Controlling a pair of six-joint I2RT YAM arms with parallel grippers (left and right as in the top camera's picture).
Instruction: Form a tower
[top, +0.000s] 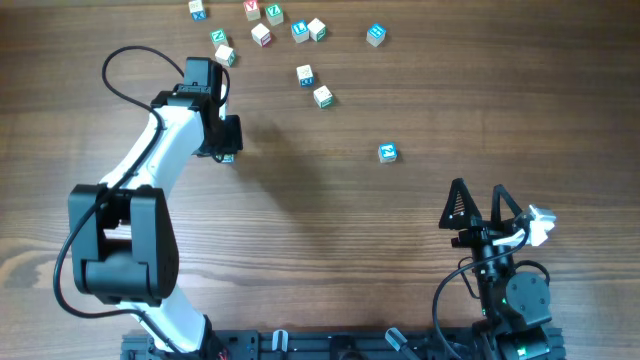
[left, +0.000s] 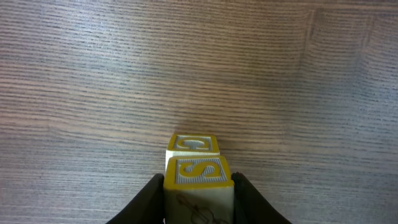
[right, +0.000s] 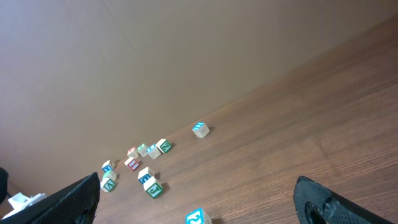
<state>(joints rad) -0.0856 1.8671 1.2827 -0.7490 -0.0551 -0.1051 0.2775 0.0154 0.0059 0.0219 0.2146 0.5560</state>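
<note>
- Left claw (left: 198, 186) is clamped on the tower (left: 198, 171), two yellow-faced cubes left of middle on the counter (top: 330, 220), gripping the one marked S.
- Right claw (top: 478, 190) gapes wide, holding nothing, near right.
- Loose cubes (top: 300, 30) lie scattered far.
- One blue cube (top: 388, 152) sits apart, right of middle.

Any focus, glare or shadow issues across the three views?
Overhead: sharp, evenly lit, no glare, just a soft shadow beside the left arm. Left wrist: wood grain crisp, yellow S cube readable, the left fingers flanking it dark and slightly soft. Right wrist: horizon tilted, loose cubes small but sharp, the right fingers black, blurred at the frame corners.
</note>
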